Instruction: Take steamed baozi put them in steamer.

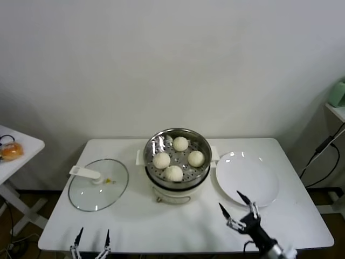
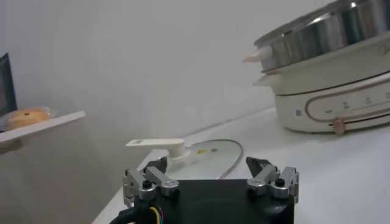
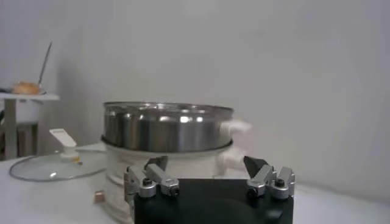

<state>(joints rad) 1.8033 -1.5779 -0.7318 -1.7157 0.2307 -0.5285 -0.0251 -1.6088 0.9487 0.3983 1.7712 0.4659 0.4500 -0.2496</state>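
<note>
Several cream-white baozi [image 1: 180, 143] lie inside the shiny round steamer [image 1: 146, 162] at the table's middle, spread over its perforated bottom. The steamer's steel wall [image 3: 164, 125] shows left of centre in the right wrist view, and its wall [image 2: 329, 36] also shows in the left wrist view; the baozi are hidden in both. My right gripper [image 1: 230, 200] [image 3: 206, 163] hovers open and empty at the front right, near the plate's front edge. My left gripper [image 1: 93, 233] [image 2: 208, 164] is open and empty at the table's front left edge, in front of the glass lid.
A flat white plate [image 1: 248, 178] lies bare to the right of the steamer. A glass lid with a white handle [image 1: 98, 183] [image 2: 207, 155] [image 3: 55, 164] rests to its left. An orange-brown bun [image 1: 12, 151] sits on a side table at far left.
</note>
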